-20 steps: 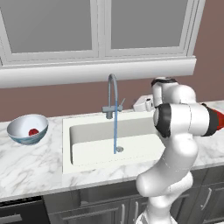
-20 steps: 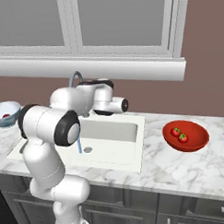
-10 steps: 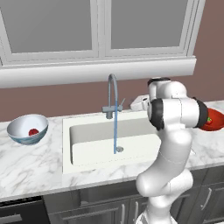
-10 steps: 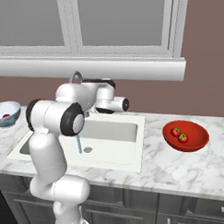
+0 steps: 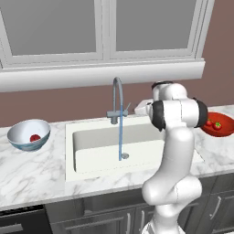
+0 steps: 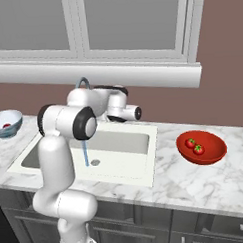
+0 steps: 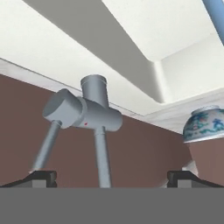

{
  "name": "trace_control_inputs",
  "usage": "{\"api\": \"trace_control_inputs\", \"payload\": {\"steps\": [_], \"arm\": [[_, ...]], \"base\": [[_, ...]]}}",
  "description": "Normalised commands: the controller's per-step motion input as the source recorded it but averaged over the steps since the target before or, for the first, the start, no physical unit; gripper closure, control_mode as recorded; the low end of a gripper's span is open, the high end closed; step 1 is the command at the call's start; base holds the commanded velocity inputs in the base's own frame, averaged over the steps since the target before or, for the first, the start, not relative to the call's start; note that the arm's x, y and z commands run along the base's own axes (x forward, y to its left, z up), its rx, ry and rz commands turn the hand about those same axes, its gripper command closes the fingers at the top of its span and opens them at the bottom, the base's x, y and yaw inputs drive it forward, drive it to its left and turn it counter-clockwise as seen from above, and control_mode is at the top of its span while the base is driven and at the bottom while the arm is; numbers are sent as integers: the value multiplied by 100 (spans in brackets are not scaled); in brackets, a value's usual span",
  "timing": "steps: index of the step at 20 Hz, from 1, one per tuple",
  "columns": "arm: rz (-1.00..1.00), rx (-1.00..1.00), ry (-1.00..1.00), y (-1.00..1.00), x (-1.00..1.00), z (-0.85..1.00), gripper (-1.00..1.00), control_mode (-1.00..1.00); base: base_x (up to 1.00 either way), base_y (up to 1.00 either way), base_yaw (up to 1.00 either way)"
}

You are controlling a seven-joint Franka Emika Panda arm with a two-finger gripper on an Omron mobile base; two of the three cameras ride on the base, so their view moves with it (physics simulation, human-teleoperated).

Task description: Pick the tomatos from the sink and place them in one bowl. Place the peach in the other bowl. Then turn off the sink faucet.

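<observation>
At a white marble counter [image 5: 36, 178] beneath a double window, one white robot arm reaches over the back right corner of the sink [image 5: 93, 155], its gripper [image 7: 111, 177] held close to the base of the sink faucet [image 5: 118, 107]. Seen from the hand camera, the gripper's two dark fingertips [image 7: 37, 177] stand spread wide apart with nothing between them, one on either side of the faucet's grey body and its thin lever, touching neither.

A single thin blue stream of water [image 5: 121, 137] runs from the arched spout down to the round drain [image 5: 124, 156]. The white basin holds no fruit that can be seen from either base camera.

Two bowls sit on the counter, one at each end and well apart. The shallow red bowl [image 6: 201, 147], right of the sink, holds two tomatoes [image 6: 194, 146] lying just beside each other, both bright red with green tops. The deep white and pale blue bowl [image 5: 29, 135], left of the sink, holds one small reddish round fruit, the peach [image 5: 34, 137], resting on its white floor. In the hand camera's rolled picture the same bowl shows a patterned outer wall.

Dark grey cabinet fronts [image 6: 148, 230] run below the counter, and a brown wall [image 6: 221, 74] rises behind it.
</observation>
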Motion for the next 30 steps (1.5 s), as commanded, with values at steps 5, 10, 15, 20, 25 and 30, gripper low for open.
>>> {"api": "trace_control_inputs", "payload": {"steps": [5,10,15,20,25,30], "arm": [[0,1,0,0,35,-13,-100,-100],[0,2,0,0,38,-12,-100,-100],[0,2,0,0,37,-16,-100,-100],[0,2,0,0,34,-11,-100,-100],[0,1,0,0,31,-7,-100,-100],[0,0,0,0,24,-13,-100,-100]], "base": [[0,0,0],[0,0,0],[0,0,0],[0,0,0],[0,0,0],[0,0,0]]}}
